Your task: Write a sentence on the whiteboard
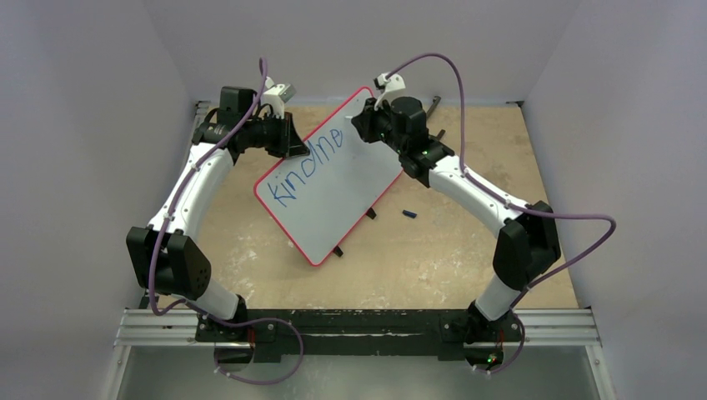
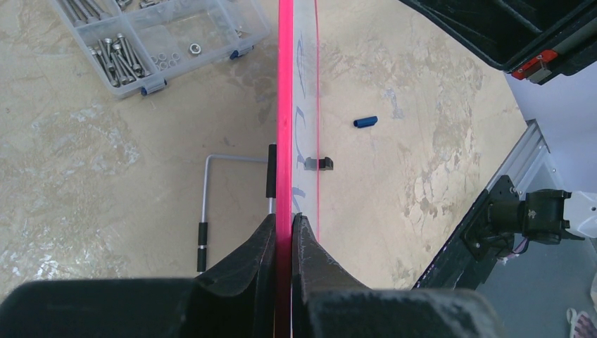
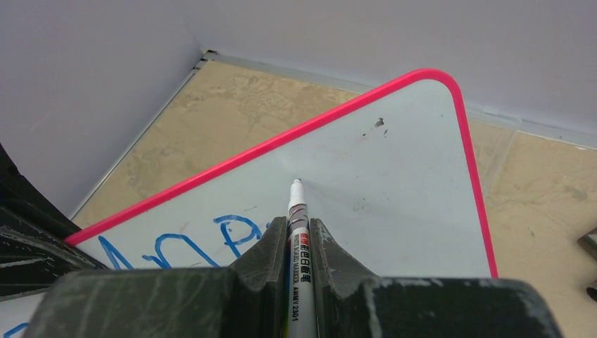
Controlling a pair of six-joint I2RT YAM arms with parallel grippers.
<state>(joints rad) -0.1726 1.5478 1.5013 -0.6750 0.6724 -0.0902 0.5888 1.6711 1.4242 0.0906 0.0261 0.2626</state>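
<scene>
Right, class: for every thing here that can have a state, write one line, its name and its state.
whiteboard, held by its rim, partly written.
sentence, unfinished, reads "kindne".
marker, uncapped, tip at the whiteboard.
cap, off, lying on the table.
left hand, shut on the whiteboard.
right hand, shut on the marker.

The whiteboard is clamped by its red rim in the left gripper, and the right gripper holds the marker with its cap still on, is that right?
Not quite: the marker is uncapped. The right wrist view shows its bare tip pointing at the whiteboard. The rest holds: the left gripper clamps the red rim, and the right gripper holds the marker.
</scene>
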